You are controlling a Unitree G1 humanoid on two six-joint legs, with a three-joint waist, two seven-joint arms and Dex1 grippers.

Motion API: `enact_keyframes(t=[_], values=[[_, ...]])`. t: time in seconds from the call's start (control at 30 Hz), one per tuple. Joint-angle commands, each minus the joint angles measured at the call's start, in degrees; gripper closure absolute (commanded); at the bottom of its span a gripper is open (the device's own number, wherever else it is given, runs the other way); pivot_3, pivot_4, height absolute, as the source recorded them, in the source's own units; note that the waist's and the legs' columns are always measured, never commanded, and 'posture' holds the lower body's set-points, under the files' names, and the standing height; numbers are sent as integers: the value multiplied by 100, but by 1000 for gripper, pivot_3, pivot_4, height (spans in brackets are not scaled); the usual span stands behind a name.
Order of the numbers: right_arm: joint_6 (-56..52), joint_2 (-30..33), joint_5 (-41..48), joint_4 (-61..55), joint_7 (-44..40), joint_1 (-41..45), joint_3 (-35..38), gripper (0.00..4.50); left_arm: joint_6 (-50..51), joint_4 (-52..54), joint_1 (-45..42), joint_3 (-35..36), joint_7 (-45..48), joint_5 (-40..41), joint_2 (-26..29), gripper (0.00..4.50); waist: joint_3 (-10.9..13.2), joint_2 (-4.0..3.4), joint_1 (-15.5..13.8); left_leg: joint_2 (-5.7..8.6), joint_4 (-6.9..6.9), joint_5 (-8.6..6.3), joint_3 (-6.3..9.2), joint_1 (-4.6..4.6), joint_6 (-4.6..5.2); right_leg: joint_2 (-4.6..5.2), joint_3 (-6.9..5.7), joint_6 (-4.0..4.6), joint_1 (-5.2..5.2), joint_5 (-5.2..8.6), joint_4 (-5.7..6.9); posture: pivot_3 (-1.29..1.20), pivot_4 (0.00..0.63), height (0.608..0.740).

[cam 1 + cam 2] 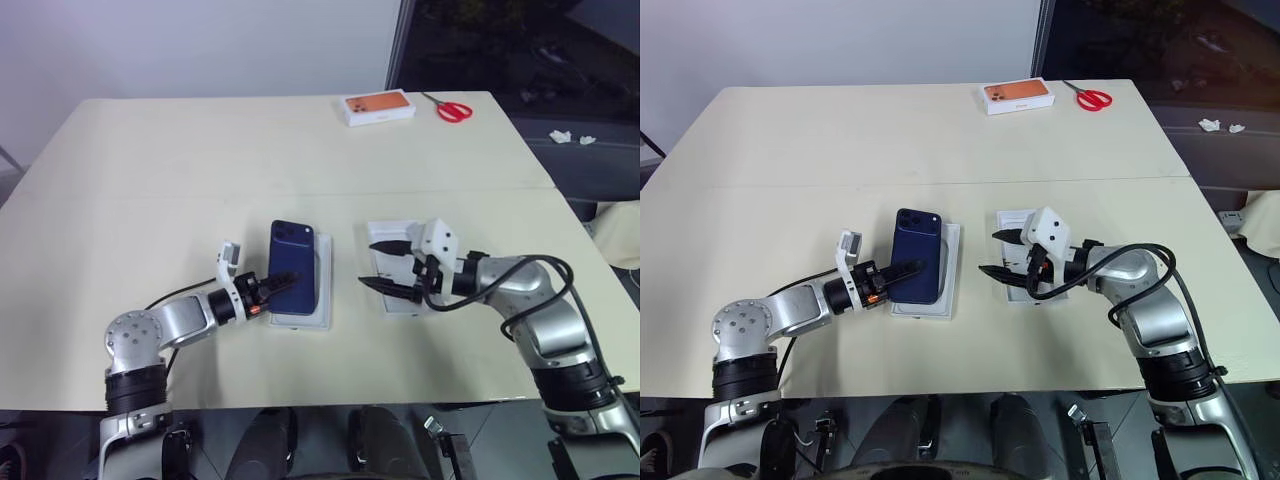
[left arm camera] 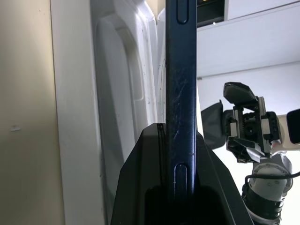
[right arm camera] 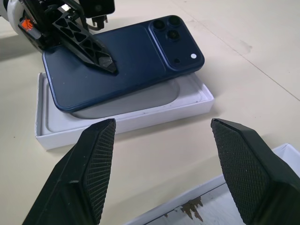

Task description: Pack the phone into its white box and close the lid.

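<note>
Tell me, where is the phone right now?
In the head views, the dark blue phone sits left of table centre, pinched by the left claw and tilted over a white tray.

Left gripper (image 1: 280, 284) clamped — right gripper (image 1: 386, 266) agape

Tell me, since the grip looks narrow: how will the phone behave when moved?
Likely stiff: the phone juts flat from the left tool, unsagging. Its glossy back may slip. Pinched at one end above the box, it could pivot.
</note>
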State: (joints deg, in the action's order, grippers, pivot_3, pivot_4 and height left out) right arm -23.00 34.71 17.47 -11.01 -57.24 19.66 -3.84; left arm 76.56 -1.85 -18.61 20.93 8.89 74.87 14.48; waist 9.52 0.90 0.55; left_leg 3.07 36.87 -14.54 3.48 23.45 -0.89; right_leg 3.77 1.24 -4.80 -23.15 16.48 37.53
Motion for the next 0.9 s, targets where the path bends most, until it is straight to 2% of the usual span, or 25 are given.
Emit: enact_keyframes(t=[0.03,0.1,0.7,0.9], values=[[-227,-77,412,-112,-57,173,124,566,-80,128,-2,-47,111,84,-11,4500,0,0,3,0,0,0,0,0,0,0,0,0,0,0,0,0,150,740],[-158,-40,544,-221,-178,133,148,44,-80,129,3,-47,89,98,-31,4500,0,0,0,0,0,0,0,0,0,0,0,0,0,0,0,0,150,740],[329,-6,451,-251,-155,26,-5,44,-81,138,-8,-232,-158,56,-245,4500,1,1,-26,0,11,-2,1,0,4,0,-3,0,8,0,0,0,150,740],[235,-44,524,-378,-152,-55,-41,44,-177,192,-99,56,-227,530,-242,4500,3,3,-39,0,11,-2,1,0,4,0,-3,-1,8,0,0,0,150,740]])
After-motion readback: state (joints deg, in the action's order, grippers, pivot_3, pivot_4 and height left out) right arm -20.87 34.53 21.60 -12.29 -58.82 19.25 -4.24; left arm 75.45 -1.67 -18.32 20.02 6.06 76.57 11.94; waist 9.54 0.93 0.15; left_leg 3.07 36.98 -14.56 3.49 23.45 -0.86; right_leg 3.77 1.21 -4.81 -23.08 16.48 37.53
